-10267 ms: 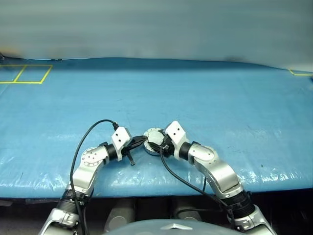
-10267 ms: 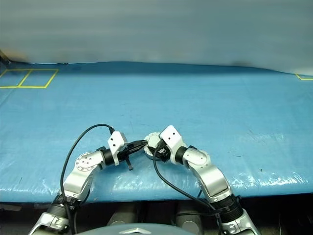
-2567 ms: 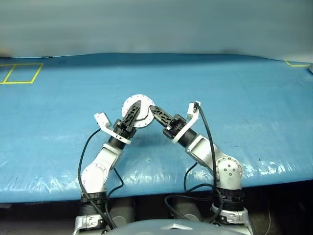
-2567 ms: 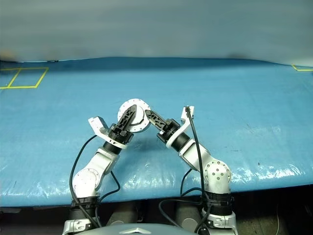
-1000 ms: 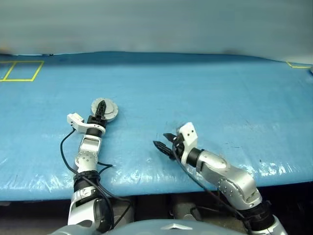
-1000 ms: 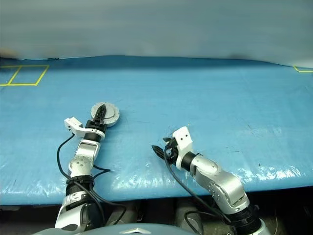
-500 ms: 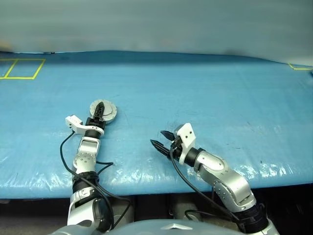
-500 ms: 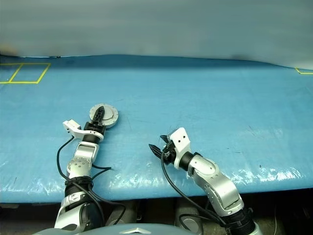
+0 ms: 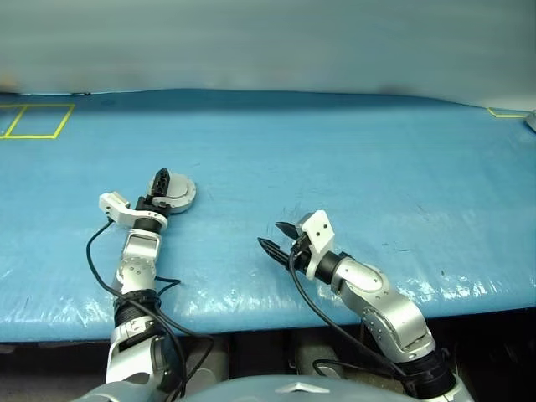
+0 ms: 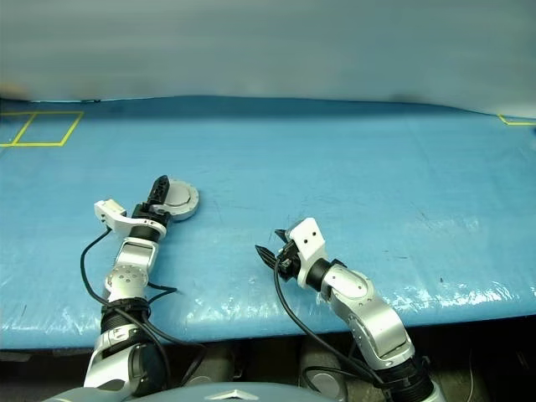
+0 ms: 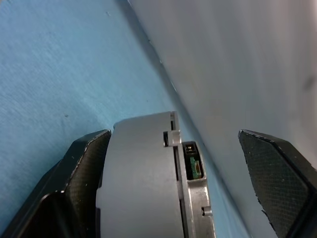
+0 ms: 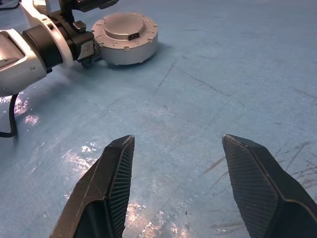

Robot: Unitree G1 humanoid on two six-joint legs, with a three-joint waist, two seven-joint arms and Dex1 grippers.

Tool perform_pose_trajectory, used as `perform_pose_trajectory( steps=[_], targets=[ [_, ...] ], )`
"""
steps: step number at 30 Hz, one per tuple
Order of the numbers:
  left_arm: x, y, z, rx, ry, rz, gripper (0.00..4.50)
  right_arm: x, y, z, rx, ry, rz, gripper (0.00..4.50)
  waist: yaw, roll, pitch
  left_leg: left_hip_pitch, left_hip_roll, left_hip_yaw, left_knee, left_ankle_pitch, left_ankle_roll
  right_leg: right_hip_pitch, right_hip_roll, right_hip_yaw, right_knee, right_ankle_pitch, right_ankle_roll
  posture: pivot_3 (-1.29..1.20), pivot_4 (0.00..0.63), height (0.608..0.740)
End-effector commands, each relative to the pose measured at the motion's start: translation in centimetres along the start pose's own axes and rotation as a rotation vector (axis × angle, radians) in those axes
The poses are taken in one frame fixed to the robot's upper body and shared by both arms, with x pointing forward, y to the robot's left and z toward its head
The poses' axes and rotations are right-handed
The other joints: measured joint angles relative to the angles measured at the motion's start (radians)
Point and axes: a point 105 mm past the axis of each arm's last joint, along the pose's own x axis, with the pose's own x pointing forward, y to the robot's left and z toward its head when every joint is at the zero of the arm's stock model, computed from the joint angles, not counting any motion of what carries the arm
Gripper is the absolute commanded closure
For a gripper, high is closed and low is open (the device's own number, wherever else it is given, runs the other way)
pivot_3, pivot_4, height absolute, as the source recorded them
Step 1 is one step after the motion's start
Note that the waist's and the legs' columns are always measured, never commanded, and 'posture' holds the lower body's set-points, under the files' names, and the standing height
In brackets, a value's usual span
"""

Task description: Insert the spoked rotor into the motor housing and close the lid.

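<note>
Left tool shifted left over motor housing, fingers spread

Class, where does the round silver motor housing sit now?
The round silver motor housing sits closed on the blue table, on the robot's left, between the open left gripper's fingers.

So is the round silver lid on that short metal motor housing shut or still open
Shut. The round silver-grey lid lies flat on top of the short silver motor housing, which sits upright on the blue table cover; no copper coils show.

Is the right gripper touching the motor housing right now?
Apart. The right wrist view shows the right gripper open over bare blue table, with the closed motor housing well beyond its fingertips.
</note>
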Motion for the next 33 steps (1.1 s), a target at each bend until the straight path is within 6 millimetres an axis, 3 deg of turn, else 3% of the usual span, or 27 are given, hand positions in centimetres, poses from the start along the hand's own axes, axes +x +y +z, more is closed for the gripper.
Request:
perform_pose_trajectory(
  steps=[1,6,9,11,14,17,25,29,33],
  targets=[
    [-0.4,1.2,3.8,0.068,-0.104,0.051,0.06,-0.2,-0.1,0.5,0.009,-0.023,-0.009,1.53,0.001,0.000,0.000,0.000,0.000,0.000,0.000,0.000,0.000,0.000,0.000,0.000,0.000,0.001,0.001,0.00,0.150,0.740],
    [-1.0,0.1,6.1,0.160,-0.116,-0.020,0.06,-0.2,-0.2,0.5,0.006,-0.027,-0.026,1.53,0.008,0.000,0.000,-0.001,-0.001,0.000,0.000,0.000,0.000,0.000,-0.001,0.000,-0.001,0.003,-0.002,0.00,0.150,0.740],
    [-1.4,-2.3,6.7,0.263,-0.100,-0.111,0.06,-0.4,-1.5,1.1,-0.021,-0.059,-0.104,1.53,0.010,-0.001,0.000,-0.001,0.000,-0.001,0.000,0.000,0.000,0.000,-0.001,0.000,-0.001,0.003,-0.002,0.00,0.150,0.740],
    [-1.7,-4.8,6.0,0.417,-0.074,-0.192,0.06,-0.6,-2.9,1.9,-0.061,-0.092,-0.201,1.53,0.012,-0.002,0.000,-0.001,0.000,-0.001,0.000,0.000,-0.001,0.000,-0.001,0.000,-0.001,0.001,-0.005,0.00,0.150,0.740],
    [-2.7,-9.4,3.3,0.605,-0.024,-0.359,0.06,-0.9,-4.2,2.8,-0.093,-0.124,-0.287,1.53,0.014,-0.002,-0.001,-0.001,0.000,-0.001,0.000,0.001,-0.001,0.000,-0.002,0.001,-0.001,0.002,-0.006,0.00,0.150,0.740],
    [-3.5,-11.6,0.4,0.681,0.026,-0.429,0.06,-0.9,-5.1,3.5,-0.132,-0.153,-0.372,1.53,0.012,-0.001,-0.001,-0.001,0.000,0.000,0.000,0.001,-0.001,0.000,-0.003,0.002,-0.001,0.002,-0.006,0.00,0.150,0.740],
    [-5.5,-12.1,-4.9,0.787,0.061,-0.358,0.06,-2.1,-7.0,3.7,-0.129,-0.202,-0.704,1.53,0.010,0.000,-0.001,-0.001,0.001,0.001,-0.004,0.001,-0.002,-0.003,0.001,0.002,0.001,0.002,-0.008,0.00,0.150,0.740],
    [-6.2,-10.7,-5.7,0.832,0.074,-0.279,0.06,-3.0,-7.4,2.4,-0.169,-0.160,-0.803,1.53,0.011,0.000,-0.001,-0.001,0.000,0.001,-0.004,0.001,-0.002,-0.003,0.000,0.002,0.000,0.001,-0.009,0.00,0.150,0.740],
    [-6.5,-9.6,-5.5,0.866,0.055,-0.203,0.06,-2.9,-6.8,1.6,-0.221,-0.134,-0.792,1.53,0.010,0.000,-0.001,0.000,0.000,0.001,-0.001,0.001,-0.002,-0.002,0.000,0.002,0.000,-0.002,-0.004,0.00,0.150,0.740]
  ],
)
